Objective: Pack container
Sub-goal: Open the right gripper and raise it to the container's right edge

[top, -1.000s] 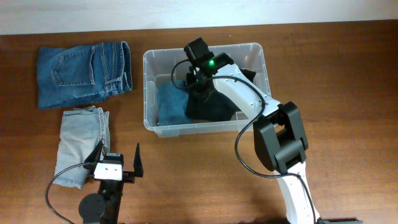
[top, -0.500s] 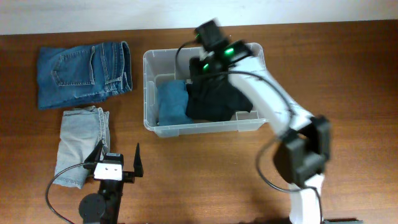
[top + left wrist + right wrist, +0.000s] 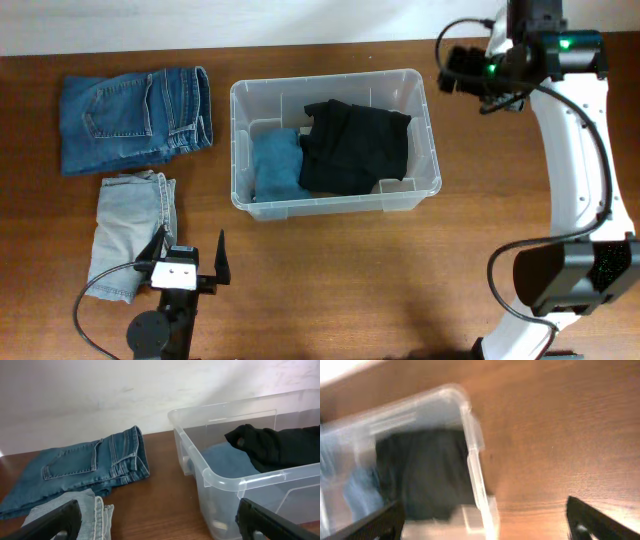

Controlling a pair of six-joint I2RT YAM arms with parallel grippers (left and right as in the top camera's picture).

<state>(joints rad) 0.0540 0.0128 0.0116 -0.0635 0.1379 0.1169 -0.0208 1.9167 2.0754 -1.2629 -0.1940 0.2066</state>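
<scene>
- Container [image 3: 237, 140]: a large clear plastic rectangular bin with rounded corners and a rolled rim. It stands upright on the brown wooden worktop [image 3: 330, 290], toward the back and near the middle.
- Inside it, a folded black garment [image 3: 355, 150] fills the right part and partly overlaps a folded teal cloth [image 3: 277, 165] on the left.
- It looks light and fairly stiff, though its thin, smooth walls would probably flex and slip. The rolled rim on a long side is likely the surest hold.
- Right hand [image 3: 485, 522]: raised beyond the bin's right back corner, fingers spread wide, holding nothing.
- Left hand [image 3: 191, 245]: low at the front left, fingers wide apart and empty, facing the bin.
- Folded dark blue denim jeans [image 3: 135, 118] lie left of the bin. Folded pale blue-grey jeans [image 3: 130, 230] lie in front of them, just beside the left hand. Both look soft and floppy.
</scene>
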